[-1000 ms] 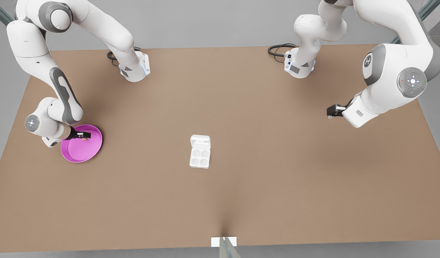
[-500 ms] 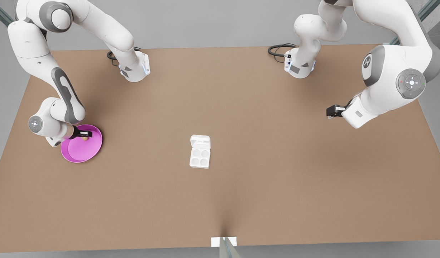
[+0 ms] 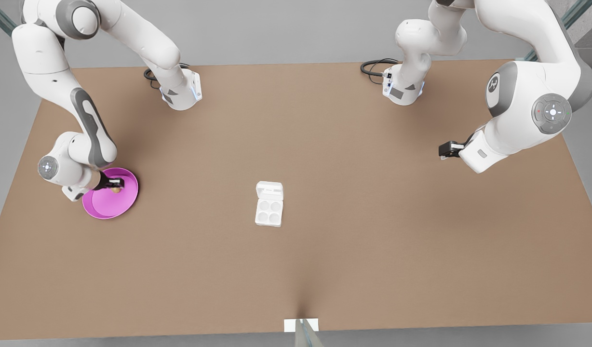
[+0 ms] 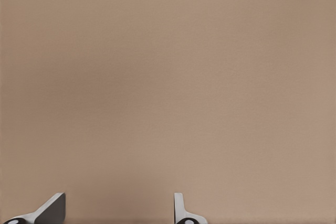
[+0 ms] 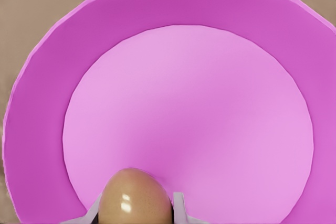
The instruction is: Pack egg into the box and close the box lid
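Pink plate (image 3: 105, 206) holds the egg (image 5: 136, 196), gripped by right pincer (image 3: 115, 183); left pincer (image 3: 444, 150) spread, empty.

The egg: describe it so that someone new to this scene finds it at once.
Find the round pink plate near the table's edge on the front view's left. Over it, the right gripper is shut on the egg, small, tan-brown and glossy.

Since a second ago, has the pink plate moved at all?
Yes, barely: the pink plate has crept toward the front view's right, nearer the box, with the right gripper shut on the egg.
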